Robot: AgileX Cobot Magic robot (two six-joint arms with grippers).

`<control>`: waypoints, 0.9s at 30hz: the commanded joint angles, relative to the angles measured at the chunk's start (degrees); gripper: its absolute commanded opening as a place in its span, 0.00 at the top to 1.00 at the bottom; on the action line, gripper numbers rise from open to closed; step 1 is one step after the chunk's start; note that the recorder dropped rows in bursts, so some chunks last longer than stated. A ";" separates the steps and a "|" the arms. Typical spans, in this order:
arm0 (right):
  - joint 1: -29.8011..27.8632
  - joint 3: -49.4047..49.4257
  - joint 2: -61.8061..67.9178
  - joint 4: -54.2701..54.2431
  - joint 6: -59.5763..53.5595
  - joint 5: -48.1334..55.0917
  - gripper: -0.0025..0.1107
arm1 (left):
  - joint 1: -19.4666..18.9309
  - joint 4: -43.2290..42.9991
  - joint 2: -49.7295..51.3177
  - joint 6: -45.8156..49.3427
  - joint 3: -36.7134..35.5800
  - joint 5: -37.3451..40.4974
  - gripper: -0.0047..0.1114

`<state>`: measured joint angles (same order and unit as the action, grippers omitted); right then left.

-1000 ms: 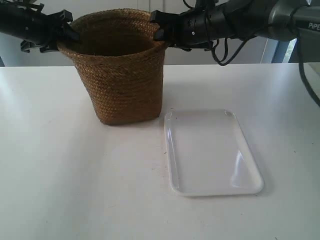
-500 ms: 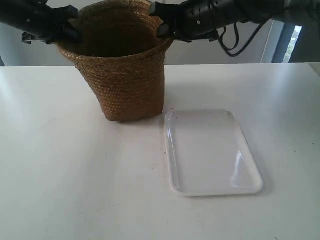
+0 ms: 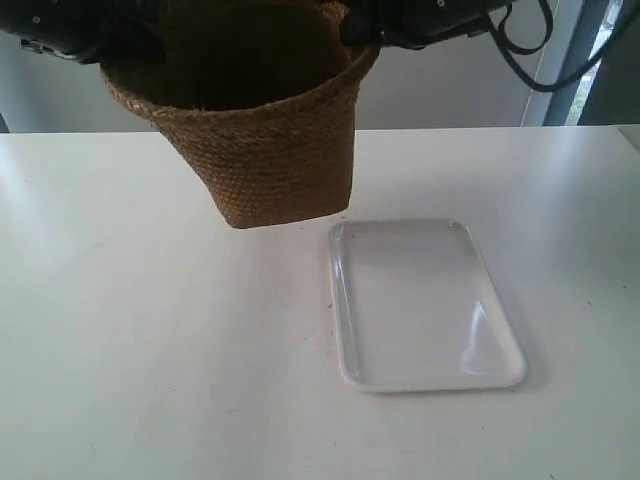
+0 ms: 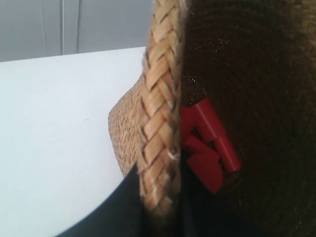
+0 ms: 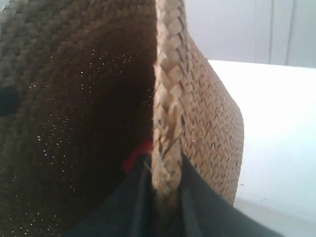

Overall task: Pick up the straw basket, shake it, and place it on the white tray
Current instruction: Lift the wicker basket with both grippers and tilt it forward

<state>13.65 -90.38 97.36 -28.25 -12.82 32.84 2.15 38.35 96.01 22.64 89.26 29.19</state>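
The straw basket (image 3: 265, 140) hangs tilted above the table, its base off the surface, held by its rolled rim on two sides. My left gripper (image 4: 160, 205) is shut on the braided rim (image 4: 160, 123), one finger outside and one inside. My right gripper (image 5: 165, 197) is shut on the opposite rim (image 5: 168, 98) the same way. Red pieces (image 4: 207, 148) lie inside the dark basket; a red bit (image 5: 136, 155) also shows in the right wrist view. The white tray (image 3: 420, 300) lies flat on the table, beside and in front of the basket, with nothing on it.
The white table (image 3: 130, 340) spreads around the tray. Black cables (image 3: 530, 50) hang from the arm at the exterior view's right. A wall and a window frame (image 3: 590, 60) stand behind the table.
The basket has risen off the table and tilted, drifting slightly toward the exterior view's right. Both arms went up with it, still clamped on the rim. The tray has not moved.
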 commanded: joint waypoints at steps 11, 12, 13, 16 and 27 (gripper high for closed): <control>4.58 30.37 -19.04 5.44 1.09 -22.90 0.98 | 3.78 -0.26 -20.60 9.35 -22.19 -15.09 0.96; 4.67 32.81 -20.64 5.15 1.09 -24.24 0.98 | 3.78 -0.26 -21.57 9.35 -23.20 -15.20 0.96; 5.08 34.59 -22.20 5.15 1.09 -25.29 0.98 | 3.78 -0.26 -22.47 9.35 -24.39 -15.51 0.96; 5.99 39.68 -26.59 5.15 1.09 -28.18 0.98 | 4.45 0.24 -24.80 9.64 -27.42 -17.59 0.96; 13.91 51.47 -41.37 5.01 3.34 -27.95 0.98 | 15.81 0.14 -38.00 10.78 -39.14 -23.44 0.96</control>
<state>27.30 -40.49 58.94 -25.37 -9.21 7.69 16.96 39.19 61.54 31.09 51.98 9.00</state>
